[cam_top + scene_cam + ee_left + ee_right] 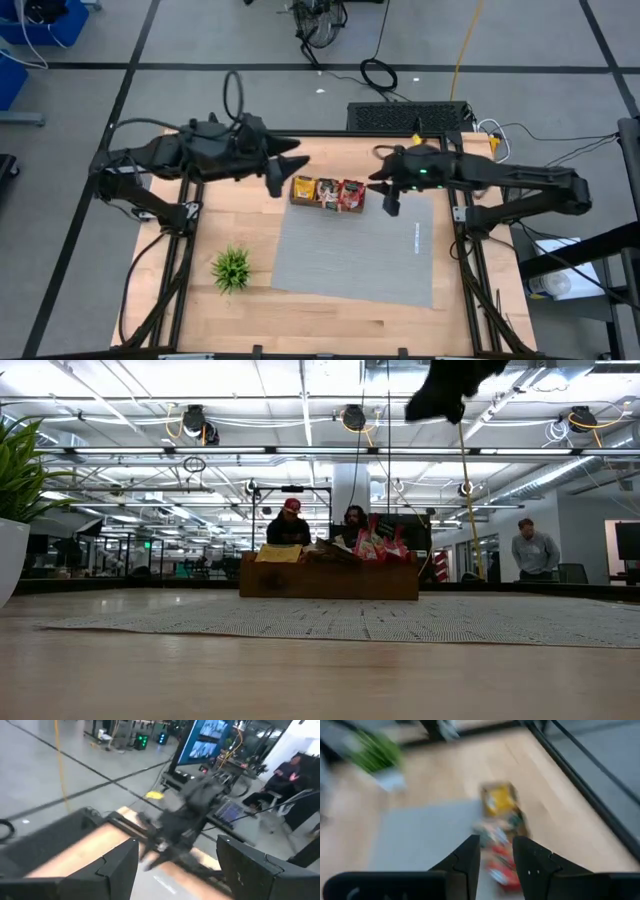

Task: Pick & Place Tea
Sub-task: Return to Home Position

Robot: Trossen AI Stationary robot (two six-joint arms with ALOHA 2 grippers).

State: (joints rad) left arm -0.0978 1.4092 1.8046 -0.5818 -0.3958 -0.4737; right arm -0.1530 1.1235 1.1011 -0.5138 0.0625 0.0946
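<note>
The tea [327,192] stands packed in a small wooden tray [296,201] on the worktop [330,325], toward the far edge as the low view sees it and about midway between the left and right edges; the tray sits at the far edge of a grey mat [360,260], near that mat's left corner; yellow packets [499,800] fill the left end, brownish ones the middle and red packets [382,545] the right end, all standing on edge and poking above the tray's wall; no packets show lying loose on the mat or the bare wood.

The left claw [290,175] hangs in the air just off the tray's left end, toward the far left corner of the worktop; its fingers [117,865] are spread wide apart with nothing between them; past them its wrist view shows the right arm [195,810], blurred.

The right claw [384,192] hangs just off the tray's right end, above the mat's far edge; its fingers [470,852] are only a narrow gap apart and hold nothing, and the red packets show through that gap below; in the low view it is the dark shape at the top, well above the tray.

A small green plant [232,268] in a white pot [8,560] stands near the front left corner of the worktop, beside the mat's left edge and apart from it; three people [536,550] show in the room beyond the worktop.
</note>
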